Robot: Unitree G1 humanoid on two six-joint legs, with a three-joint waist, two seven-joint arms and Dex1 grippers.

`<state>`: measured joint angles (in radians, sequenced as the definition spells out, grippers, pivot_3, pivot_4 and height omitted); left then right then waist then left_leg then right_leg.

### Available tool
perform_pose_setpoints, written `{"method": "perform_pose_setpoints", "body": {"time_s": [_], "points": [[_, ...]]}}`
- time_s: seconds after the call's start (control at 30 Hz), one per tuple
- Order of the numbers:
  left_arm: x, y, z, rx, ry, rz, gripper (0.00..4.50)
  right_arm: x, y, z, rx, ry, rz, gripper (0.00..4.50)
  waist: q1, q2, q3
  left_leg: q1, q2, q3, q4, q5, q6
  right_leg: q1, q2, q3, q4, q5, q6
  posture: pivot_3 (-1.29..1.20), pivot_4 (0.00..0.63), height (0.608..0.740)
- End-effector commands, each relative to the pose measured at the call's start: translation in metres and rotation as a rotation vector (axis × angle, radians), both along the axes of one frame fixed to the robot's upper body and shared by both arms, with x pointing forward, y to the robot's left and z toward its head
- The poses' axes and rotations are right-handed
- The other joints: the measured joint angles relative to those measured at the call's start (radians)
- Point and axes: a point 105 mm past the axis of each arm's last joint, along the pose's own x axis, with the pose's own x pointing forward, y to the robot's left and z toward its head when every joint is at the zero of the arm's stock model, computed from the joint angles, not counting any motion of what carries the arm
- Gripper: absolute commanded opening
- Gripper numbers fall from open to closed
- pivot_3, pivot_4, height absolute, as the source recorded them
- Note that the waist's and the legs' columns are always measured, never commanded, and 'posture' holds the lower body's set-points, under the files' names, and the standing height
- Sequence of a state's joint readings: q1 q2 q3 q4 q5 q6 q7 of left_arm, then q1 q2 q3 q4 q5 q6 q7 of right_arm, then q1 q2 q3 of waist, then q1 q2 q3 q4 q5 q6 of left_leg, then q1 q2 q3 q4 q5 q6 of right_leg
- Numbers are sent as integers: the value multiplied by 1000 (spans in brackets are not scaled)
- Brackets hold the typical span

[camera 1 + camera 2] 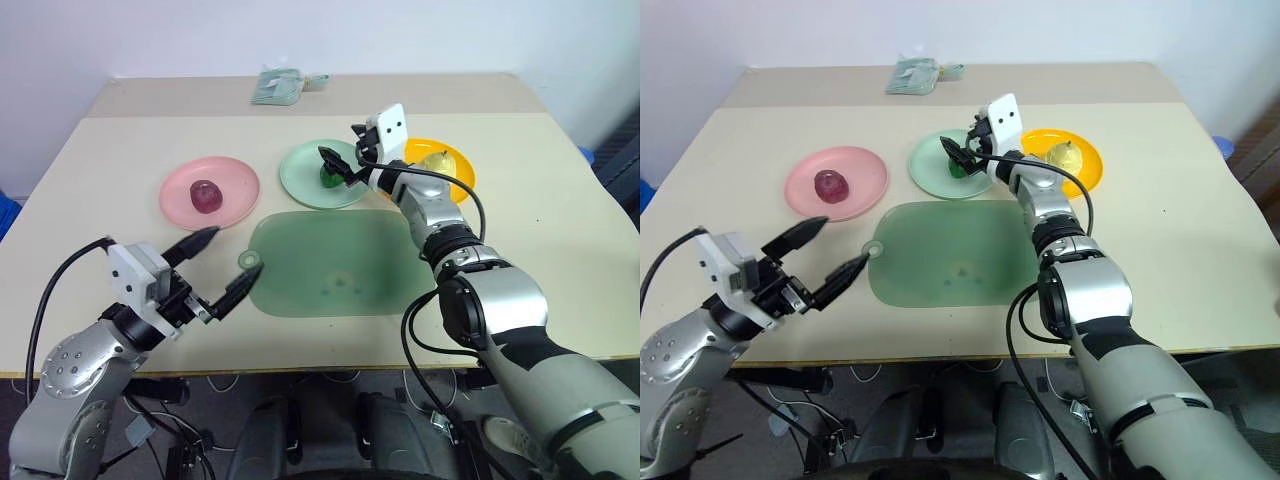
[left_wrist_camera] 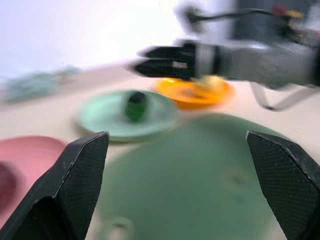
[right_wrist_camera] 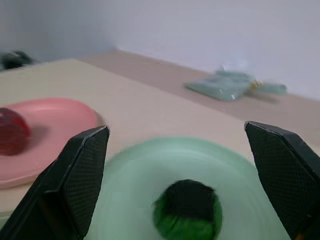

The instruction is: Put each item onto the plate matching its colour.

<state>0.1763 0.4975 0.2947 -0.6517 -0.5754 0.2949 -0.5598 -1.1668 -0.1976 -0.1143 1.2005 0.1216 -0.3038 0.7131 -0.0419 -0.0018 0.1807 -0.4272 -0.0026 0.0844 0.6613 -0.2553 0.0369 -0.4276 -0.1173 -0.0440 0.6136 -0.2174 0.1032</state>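
Hovering above the mint green plate (image 1: 322,174), right gripper (image 1: 340,162): fingers spread wide, empty, dark green toy fruit (image 1: 329,176) lying on the plate beneath. Left gripper (image 1: 222,268), lower left: fingers wide apart, empty. Red-purple fruit (image 1: 205,194) on pink plate (image 1: 210,190); yellow pear (image 1: 437,161) on orange plate (image 1: 438,167). Beige table (image 1: 120,160), white wall.

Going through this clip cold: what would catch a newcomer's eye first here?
Three plates in a row at the table's far side, each holding a matching toy: pink plate with the dark red fruit, mint plate with the green fruit, orange plate with the yellow pear. The right pincer hangs open over the green fruit.
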Motion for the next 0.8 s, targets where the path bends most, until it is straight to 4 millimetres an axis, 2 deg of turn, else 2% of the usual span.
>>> {"method": "perform_pose_setpoints", "body": {"time_s": [0.03,0.1,0.23,0.37,0.43,0.53,0.67,0.8], "points": [[1,10,-2,20,-13,38,4500,-21,-24,14,9,-118,85,4429,2,0,0,0,0,0,0,0,0,0,0,0,0,0,0,0,150,740],[5,17,-9,30,24,90,4500,-40,-41,7,-5,-112,111,4429,6,0,0,0,0,0,0,-1,1,1,-1,-1,0,1,1,0,150,740],[10,23,-12,67,14,144,4500,-81,-71,-15,-100,-53,97,4429,11,1,0,0,0,0,1,-2,2,0,-2,-1,0,1,2,0,150,740],[9,30,-18,90,39,182,4500,-121,-106,-34,-159,40,-2,4429,13,1,0,0,1,0,1,-3,-1,0,-2,0,0,0,0,0,150,740],[6,32,-21,97,47,180,4500,-133,-117,-38,-177,71,-48,4429,13,1,0,0,2,0,1,-3,-1,-1,-2,1,-1,0,-1,0,150,740],[6,44,-25,118,60,189,4500,-155,-148,-47,-204,124,-171,4429,27,1,0,0,2,0,1,-4,-1,-1,-2,1,-1,-1,-1,0,150,740],[13,49,-28,125,63,170,4500,-172,-166,-52,-224,155,-248,4429,34,1,0,0,2,0,1,-4,-1,-1,-2,0,-4,-1,-1,0,150,740],[19,51,-33,115,75,143,4500,-179,-174,-55,-237,167,-279,4429,32,1,0,0,2,0,1,-4,-1,-1,-2,0,-6,-1,-1,0,150,740]]}}
